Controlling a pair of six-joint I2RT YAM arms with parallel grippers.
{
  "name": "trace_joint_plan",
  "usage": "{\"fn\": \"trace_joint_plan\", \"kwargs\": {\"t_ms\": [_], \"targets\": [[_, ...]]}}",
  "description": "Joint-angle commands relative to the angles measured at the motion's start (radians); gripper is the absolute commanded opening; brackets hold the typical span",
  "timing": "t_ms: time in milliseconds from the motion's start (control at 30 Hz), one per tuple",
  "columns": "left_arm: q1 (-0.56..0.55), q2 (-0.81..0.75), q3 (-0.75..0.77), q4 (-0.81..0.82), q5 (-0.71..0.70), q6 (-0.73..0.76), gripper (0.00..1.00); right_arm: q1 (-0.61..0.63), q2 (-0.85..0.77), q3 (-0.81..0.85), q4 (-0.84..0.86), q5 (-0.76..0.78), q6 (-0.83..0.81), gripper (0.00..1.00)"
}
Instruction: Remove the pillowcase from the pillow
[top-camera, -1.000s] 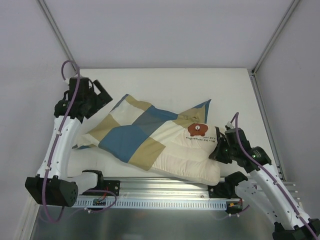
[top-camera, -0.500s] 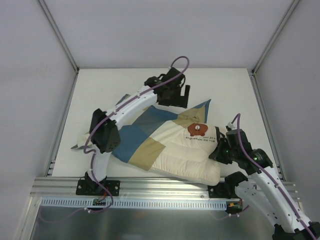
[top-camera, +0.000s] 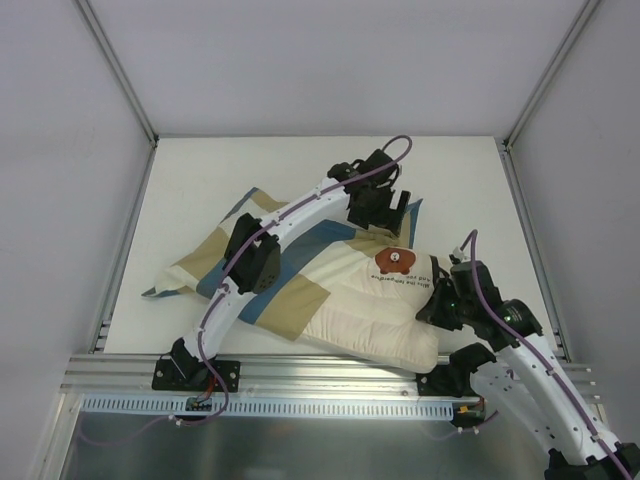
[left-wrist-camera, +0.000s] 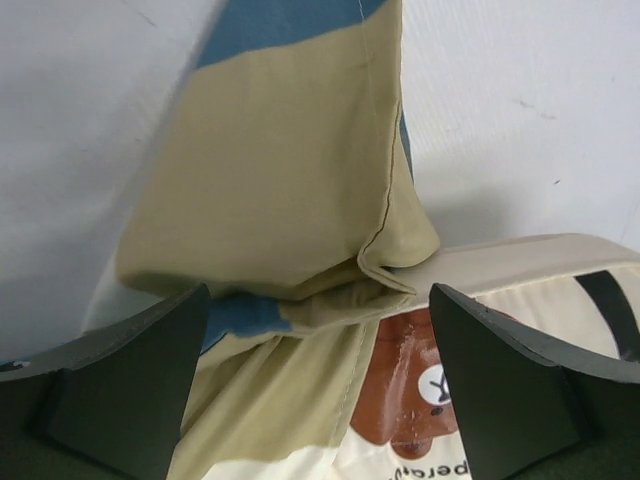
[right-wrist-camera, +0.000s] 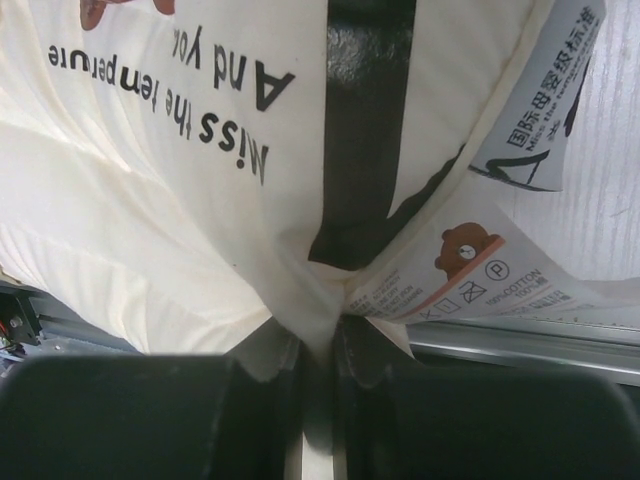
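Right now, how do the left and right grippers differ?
The left gripper is open wide over the pillowcase's bunched edge, gripping nothing; the right gripper is shut on the pillow's corner seam. The left reaches far across the table; the right is tucked near its base. Both work at the pillow's printed end.

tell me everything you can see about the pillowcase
The pillowcase is soft cloth in big blue, tan and cream checks. It lies rumpled on the white table, stretching left from the cream pillow. Its right end covers part of the pillow and is bunched into folds beside the bear print. The left arm reaches across it, and the open left gripper straddles that bunched edge without closing on it.
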Motion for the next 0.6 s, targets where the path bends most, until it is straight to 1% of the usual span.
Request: {"fn": "trace_joint_plan", "kwargs": {"t_ms": [0, 67, 100, 133, 167, 200, 333, 367, 433, 467, 567], "targets": [[-0.029, 0.054, 0.04, -0.018, 0.121, 0.035, 0.91, -0.006, -0.005, 0.001, 0.058, -0.024, 0.012, 0.01], [-0.034, 0.063, 0.011, -0.017, 0.137, 0.035, 0.85, -0.004, -0.001, 0.002, 0.06, -0.024, 0.012, 0.01], [-0.034, 0.062, 0.003, -0.017, 0.138, 0.037, 0.63, -0.004, -0.003, 0.004, 0.061, -0.024, 0.011, 0.01], [-0.032, 0.048, -0.009, -0.018, 0.134, 0.043, 0.45, -0.004, -0.008, 0.001, 0.06, -0.02, 0.012, 0.01], [-0.029, 0.031, -0.024, -0.02, 0.114, 0.037, 0.24, -0.003, -0.009, -0.001, 0.06, -0.015, 0.011, 0.01], [-0.023, 0.013, -0.07, -0.02, 0.062, 0.026, 0.0, -0.004, -0.012, -0.002, 0.058, -0.009, 0.012, 0.01], [0.078, -0.124, -0.205, -0.012, 0.02, -0.069, 0.0, -0.004, -0.031, -0.009, 0.041, 0.017, 0.012, 0.01], [0.125, -0.183, -0.25, -0.01, 0.012, -0.074, 0.0, -0.004, -0.038, -0.003, 0.034, 0.028, 0.014, 0.01], [0.176, -0.271, -0.285, -0.006, -0.015, -0.078, 0.0, -0.004, -0.044, 0.008, 0.001, 0.06, 0.018, 0.01], [0.234, -0.3, -0.299, -0.006, -0.024, -0.08, 0.0, -0.006, -0.047, 0.02, -0.012, 0.103, 0.024, 0.01], [0.342, -0.404, -0.357, -0.006, -0.009, -0.082, 0.0, -0.004, -0.063, 0.04, -0.054, 0.163, 0.041, 0.01]]}}
